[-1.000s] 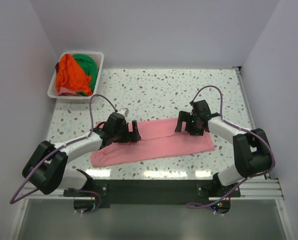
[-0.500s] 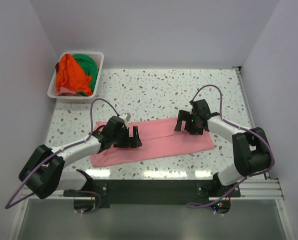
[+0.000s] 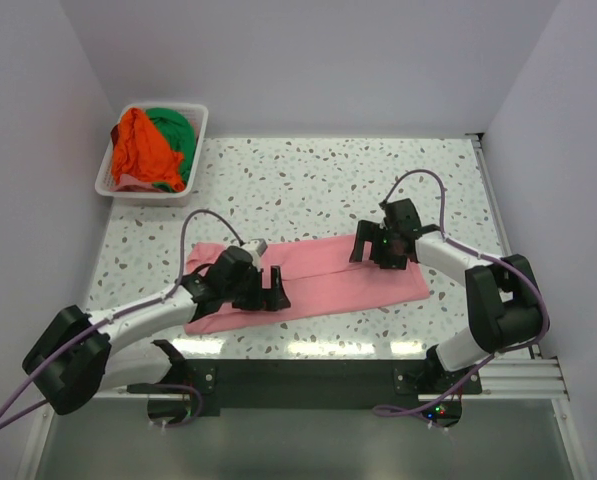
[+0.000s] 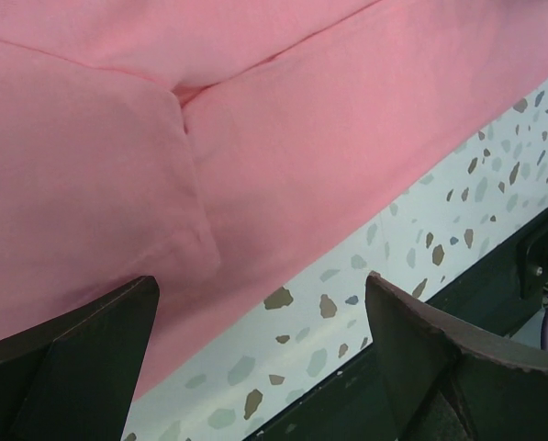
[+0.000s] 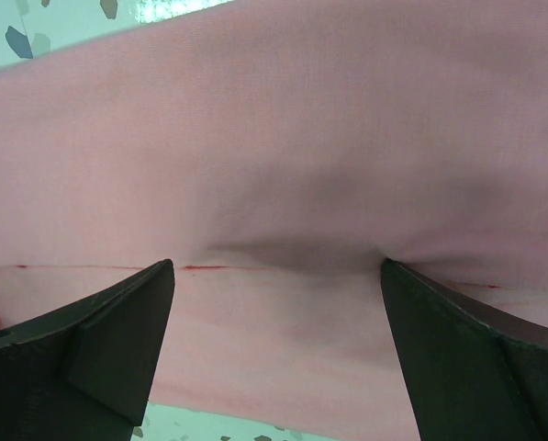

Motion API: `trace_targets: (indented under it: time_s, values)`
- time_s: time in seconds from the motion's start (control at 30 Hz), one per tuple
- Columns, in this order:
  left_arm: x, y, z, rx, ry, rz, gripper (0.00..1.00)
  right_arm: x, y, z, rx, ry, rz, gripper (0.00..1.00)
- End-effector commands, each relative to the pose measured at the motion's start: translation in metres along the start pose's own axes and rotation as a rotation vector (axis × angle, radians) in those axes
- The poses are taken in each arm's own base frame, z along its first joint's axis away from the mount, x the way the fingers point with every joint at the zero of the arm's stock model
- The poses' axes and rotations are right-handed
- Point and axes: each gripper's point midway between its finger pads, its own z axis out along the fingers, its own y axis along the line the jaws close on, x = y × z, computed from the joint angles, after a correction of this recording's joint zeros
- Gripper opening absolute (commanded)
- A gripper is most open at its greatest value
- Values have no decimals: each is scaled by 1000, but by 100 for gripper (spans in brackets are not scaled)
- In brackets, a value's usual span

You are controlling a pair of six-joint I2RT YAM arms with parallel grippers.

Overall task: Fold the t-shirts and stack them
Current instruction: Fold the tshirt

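- Top external view, far left corner: a white slotted plastic basket (image 3: 200, 138) sits on the pale speckled stone-pattern table (image 3: 328, 180). It holds a crumpled orange cotton t-shirt (image 3: 138, 150) and, beside it on the right, a bunched green cotton t-shirt (image 3: 175, 130).
- Left of centre, near the front edge: the left gripper (image 3: 271, 290) hangs low over the left part of a pink cotton t-shirt (image 3: 328, 282), jaws spread wide and gripping nothing.
- Centre: the pink t-shirt lies flat on the table as a long folded strip, running from front left up to the right, well apart from the basket.
- Right of centre: the right gripper (image 3: 369, 256) hangs low over the right part of the pink strip, jaws also spread wide and empty.
- Left wrist view: the two dark fingers (image 4: 72, 358) frame the shirt's near edge, where a folded flap overlaps the cloth.
- Right wrist view: pink cloth fills the frame between the spread fingers (image 5: 81, 340), with a thin seam line crossing it.
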Motion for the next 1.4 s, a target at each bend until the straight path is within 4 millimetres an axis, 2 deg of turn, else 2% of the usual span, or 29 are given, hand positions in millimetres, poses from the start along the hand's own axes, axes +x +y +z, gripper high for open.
trace_targets:
  time_s: [0.0, 0.07, 0.17, 0.27, 0.3, 0.33, 0.4, 0.43, 0.5, 0.6, 0.63, 0.7, 0.73, 0.77, 0.83, 0.87, 1.0, 1.13, 1.2, 1.23, 1.37]
  values:
    - [-7, -17, -11, 32, -35, -2, 100, 6, -11, 4, 52, 22, 3, 99]
    - [-16, -31, -21, 65, -68, 27, 100, 6, -11, 3, 51, 19, 3, 99]
    - [-26, -39, -28, 86, -110, 52, 100, 5, -10, 0, 46, 15, 4, 99]
    - [-38, -21, -27, -36, -151, 16, 100, 3, -8, -3, 43, 15, -4, 99]
    - [-40, -2, -28, -143, -159, -2, 100, -1, -6, -6, 38, 4, -13, 99]
    - [-48, -3, -30, -174, -176, -15, 100, -2, -6, -9, 39, 4, -18, 99]
    - [-51, 9, -31, -253, -181, -20, 100, -12, 0, -18, 28, -24, -44, 99]
    - [-55, 8, -33, -259, -195, -28, 100, -12, -2, -22, 38, -24, -53, 99]
    - [-63, 9, -40, -265, -239, -41, 100, -27, 3, -34, 37, -71, -79, 99]
    - [-70, 27, -47, -307, -270, -112, 100, -40, 1, -44, 68, -116, -104, 99]
    - [-74, 43, -49, -341, -276, -167, 100, -43, 0, -44, 77, -122, -108, 99]
    - [-68, 61, -46, -366, -230, -225, 100, -54, 1, -46, 90, -143, -121, 99]
    - [-66, 78, -45, -403, -213, -270, 100, -54, 0, -41, 96, -131, -122, 99]
    - [-64, 85, -43, -416, -201, -285, 100, -61, 2, -41, 94, -139, -124, 99]
    - [-61, 96, -37, -435, -175, -320, 100, -66, 2, -37, 98, -137, -128, 99]
    - [-61, 95, -33, -418, -166, -331, 100, -70, 0, -31, 106, -128, -120, 98]
    - [-59, 112, -20, -456, -127, -375, 100, -72, -8, -14, 126, -98, -106, 99]
    - [-61, 123, -1, -475, -90, -394, 100, -67, -16, -2, 142, -68, -98, 99]
    - [-70, 121, 6, -466, -85, -385, 100, -61, -19, 3, 147, -47, -99, 99]
    - [-65, 126, 13, -483, -54, -388, 100, -57, -20, 4, 151, -35, -103, 99]
    - [-77, 135, 29, -515, -39, -384, 100, -34, -31, 5, 174, 14, -87, 99]
